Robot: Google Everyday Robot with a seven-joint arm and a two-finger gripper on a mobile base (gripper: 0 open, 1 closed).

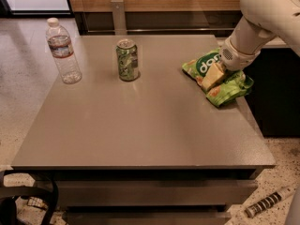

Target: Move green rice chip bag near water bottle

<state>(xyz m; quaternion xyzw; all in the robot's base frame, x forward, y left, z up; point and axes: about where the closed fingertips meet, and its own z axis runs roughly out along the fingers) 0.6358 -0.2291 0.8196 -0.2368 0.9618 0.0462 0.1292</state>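
Observation:
The green rice chip bag [202,65] lies crumpled on the right side of the grey table [140,125], near its right edge. My gripper [215,77] comes down from the white arm at the upper right and is shut on the bag, with a tan finger [211,78] pressed across its middle. The bag rests on the tabletop. The water bottle [63,53] stands upright at the table's far left, a long way from the bag.
A green soda can [127,60] stands upright between the bottle and the bag, nearer the bottle. A wooden wall and a dark cabinet lie behind and to the right of the table. Cables lie on the floor at the lower left.

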